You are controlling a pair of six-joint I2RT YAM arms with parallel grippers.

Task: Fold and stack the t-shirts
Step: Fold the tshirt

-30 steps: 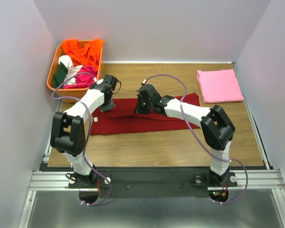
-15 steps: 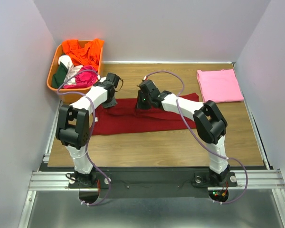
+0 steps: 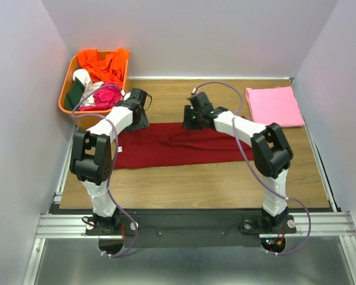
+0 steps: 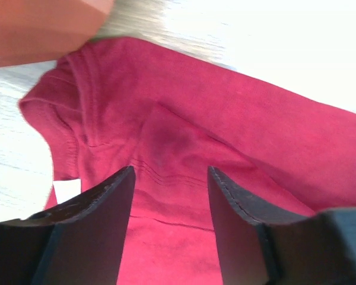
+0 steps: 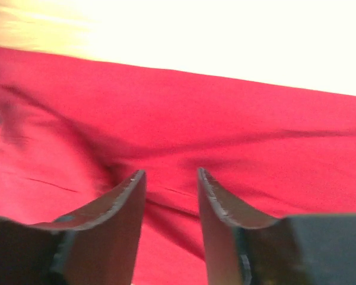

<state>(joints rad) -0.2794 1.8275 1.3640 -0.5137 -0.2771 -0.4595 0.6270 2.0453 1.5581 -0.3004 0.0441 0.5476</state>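
Flanking maroon tee (image 3: 166, 152): basket (image 3: 63, 95), pink tee (image 3: 275, 107)

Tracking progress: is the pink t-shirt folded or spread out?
Folded: the pink t-shirt lies as a compact flat rectangle, with no sleeves or collar showing.

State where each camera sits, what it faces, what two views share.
Top external: above, behind the left arm and right arm, both seen, looking down on the maroon t-shirt, pink t-shirt and basket.
Left wrist: on left arm, facing the shirt's labelled end; left gripper open.
Right wrist: on right arm, facing the shirt's middle; right gripper open.
All share the maroon t-shirt.
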